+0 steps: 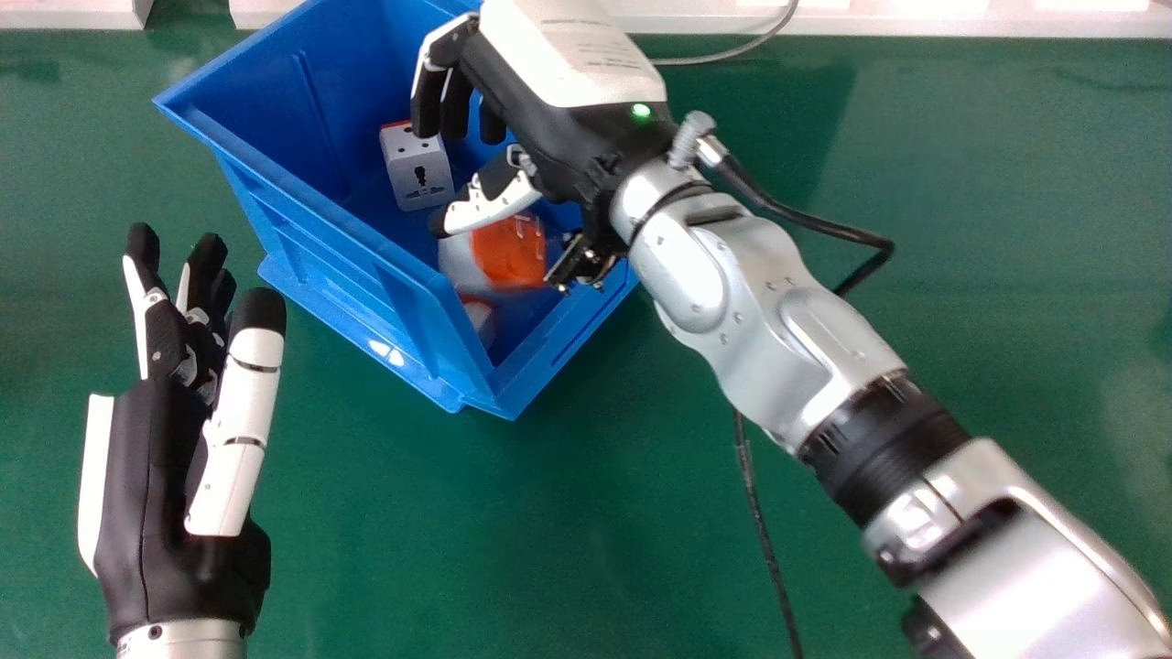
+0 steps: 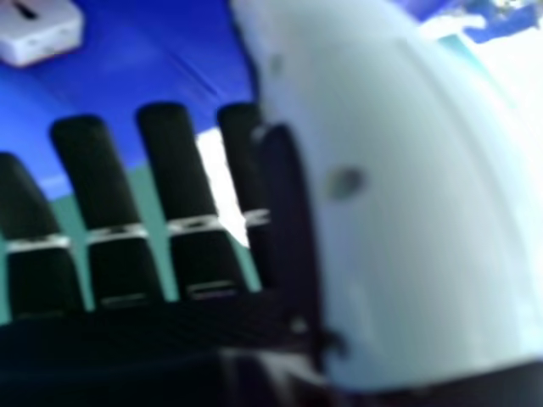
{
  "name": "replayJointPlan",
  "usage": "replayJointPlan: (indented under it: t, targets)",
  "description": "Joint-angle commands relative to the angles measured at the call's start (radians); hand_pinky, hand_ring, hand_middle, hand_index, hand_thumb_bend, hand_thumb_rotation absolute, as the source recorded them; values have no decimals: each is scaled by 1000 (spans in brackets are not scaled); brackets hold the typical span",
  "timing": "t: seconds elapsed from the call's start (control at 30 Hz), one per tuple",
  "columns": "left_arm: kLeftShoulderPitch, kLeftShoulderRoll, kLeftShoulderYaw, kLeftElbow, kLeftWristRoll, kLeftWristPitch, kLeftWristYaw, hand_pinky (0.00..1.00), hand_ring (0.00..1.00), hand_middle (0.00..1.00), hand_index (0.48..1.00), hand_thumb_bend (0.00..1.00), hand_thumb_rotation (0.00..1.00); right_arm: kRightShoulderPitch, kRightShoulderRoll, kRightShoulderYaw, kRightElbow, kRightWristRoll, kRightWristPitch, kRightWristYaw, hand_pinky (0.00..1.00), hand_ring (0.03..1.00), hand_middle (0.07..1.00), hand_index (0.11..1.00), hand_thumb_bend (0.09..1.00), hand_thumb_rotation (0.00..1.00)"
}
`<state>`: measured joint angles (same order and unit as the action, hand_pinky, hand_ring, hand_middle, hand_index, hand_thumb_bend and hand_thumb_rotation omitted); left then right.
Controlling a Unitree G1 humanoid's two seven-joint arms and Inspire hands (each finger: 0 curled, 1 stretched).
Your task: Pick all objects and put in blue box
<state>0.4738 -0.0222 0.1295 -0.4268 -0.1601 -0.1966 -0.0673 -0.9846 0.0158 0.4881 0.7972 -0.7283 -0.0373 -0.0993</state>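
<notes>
Orange-and-white object (image 1: pixel 511 258) shows inside the blue box (image 1: pixel 311 256), just robot-side of the right hand (image 1: pixel 554 137), its fingers parted, empty; left hand (image 1: pixel 151 476), open, lies nearer the robot.

At top centre my right hand (image 1: pixel 568 137) covers part of the blue box (image 1: pixel 320 258); the orange-and-white object (image 1: pixel 509 256) near centre is blurred.

Green tabletop (image 1: pixel 1007 201), with a curved grey cable (image 1: pixel 719 59) and white edging (image 1: pixel 916 24) at its far side.
</notes>
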Motion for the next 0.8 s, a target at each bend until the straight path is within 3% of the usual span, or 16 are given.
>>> replayJointPlan:
  t: [0.0, 0.27, 0.53, 0.77]
  targets:
    - [12, -2, -3, -34, 6, -26, 2, 1000, 1000, 990, 983, 533, 673, -82, 30, 3, 60, 0, 2, -40, 272, 379, 490, 545, 507, 2]
    - [16, -11, -9, -20, 2, -39, 7, 1000, 1000, 987, 979, 552, 654, -137, 55, 13, 210, 15, -67, -95, 303, 389, 503, 527, 509, 0]
    - [2, -13, -7, -1, 7, -48, 10, 1000, 1000, 985, 975, 552, 658, -145, 52, 9, 237, 25, -98, -145, 305, 394, 512, 505, 511, 0]
    - [-22, -8, -2, 28, -2, -64, 1, 1000, 1000, 990, 983, 554, 661, -124, 25, 10, 202, 18, -117, -202, 314, 403, 517, 520, 508, 0]
